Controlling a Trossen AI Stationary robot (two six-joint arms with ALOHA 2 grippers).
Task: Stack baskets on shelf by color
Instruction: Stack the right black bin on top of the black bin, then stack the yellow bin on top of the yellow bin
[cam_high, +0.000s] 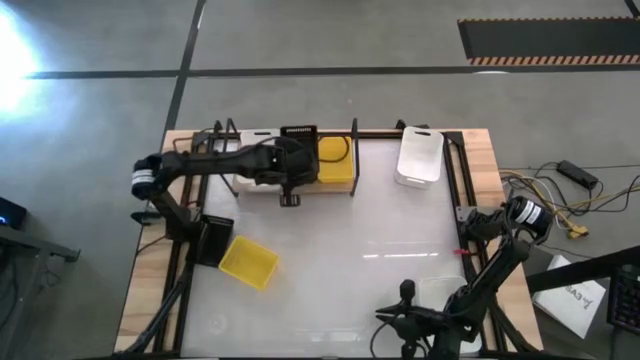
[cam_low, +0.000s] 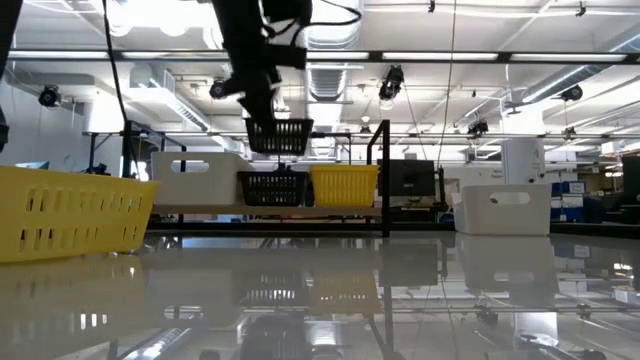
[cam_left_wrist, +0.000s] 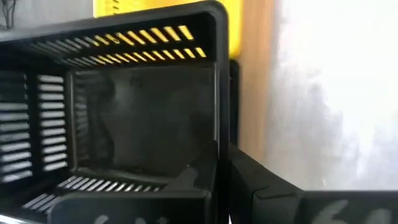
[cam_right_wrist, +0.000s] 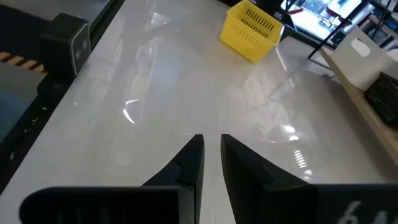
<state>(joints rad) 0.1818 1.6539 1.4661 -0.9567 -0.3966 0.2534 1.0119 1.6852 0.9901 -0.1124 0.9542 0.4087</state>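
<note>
The left pincer (cam_low: 268, 108) grips a black basket (cam_low: 279, 135) by its wall, holding it above another black basket (cam_low: 274, 186) on the shelf (cam_high: 370, 134), just beside a yellow basket (cam_low: 344, 185). The right pincer (cam_right_wrist: 211, 152), nearly closed and empty, waits over open worktop (cam_high: 360, 250).

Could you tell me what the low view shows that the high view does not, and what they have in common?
Only the low view shows that the black basket in the left gripper hangs clear above a second black basket on the shelf, not touching it.

Only the high view shows the right gripper waiting at the table's near edge, and that the loose yellow basket lies askew on the table, apart from the shelf.

Both show a yellow basket on the shelf beside the black ones and white baskets at either end.
</note>
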